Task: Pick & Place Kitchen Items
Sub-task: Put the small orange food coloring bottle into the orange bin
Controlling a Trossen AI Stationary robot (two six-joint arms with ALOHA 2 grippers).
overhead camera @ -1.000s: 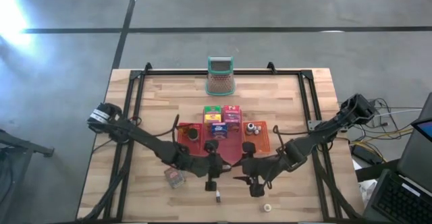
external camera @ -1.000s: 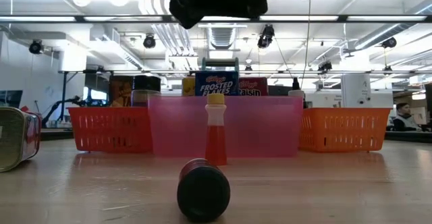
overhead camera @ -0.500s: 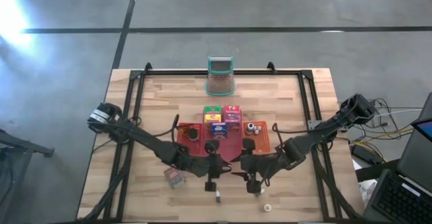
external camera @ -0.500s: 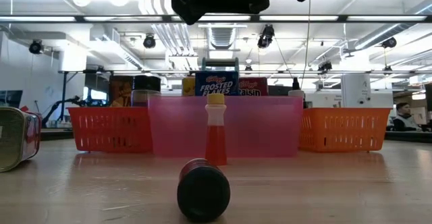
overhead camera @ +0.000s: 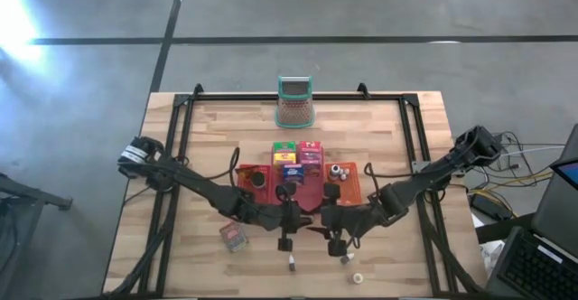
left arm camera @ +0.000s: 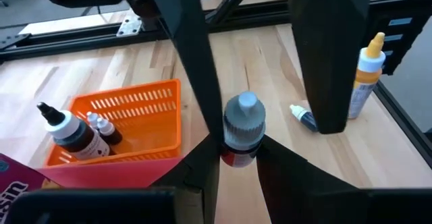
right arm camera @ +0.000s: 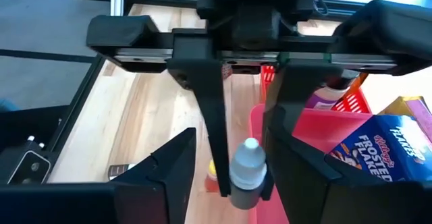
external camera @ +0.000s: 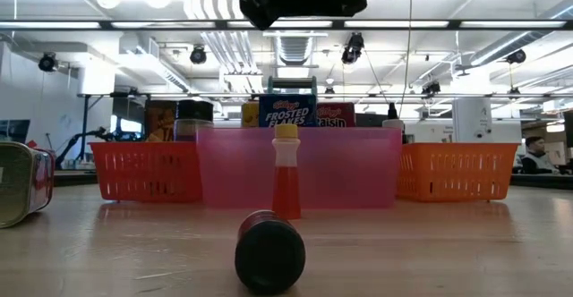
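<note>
A dented tin (overhead camera: 233,237) lies on the bench (overhead camera: 208,137) at about 8 o'clock from the trays, well apart from both arms.

Just right of it, at 6 o'clock from the pink tray (external camera: 340,167), the left hand (overhead camera: 285,237) is clamped fully on a small bottle (left arm camera: 241,126). The bottle has a rounded grey cap with a short nozzle, a dark neck and a red band lower down, and it is held above the bench at the tray's near edge.

The right hand (overhead camera: 332,239) faces it from the 3 o'clock side. Its fingers stand apart, one on each side of the same bottle, and neither is seen pressing on it.

Compared with a second ago, the right hand has moved slightly up the bench. The left hand has barely shifted. The loose things on the bench lie as they did.

A red bottle with a yellow cap (external camera: 286,185) stands in front of the pink tray, and a dark-capped jar (external camera: 269,252) lies on its side nearer the camera.

At 3 o'clock, the orange tray (left arm camera: 145,106) holds dark dropper bottles (left arm camera: 74,133).
</note>
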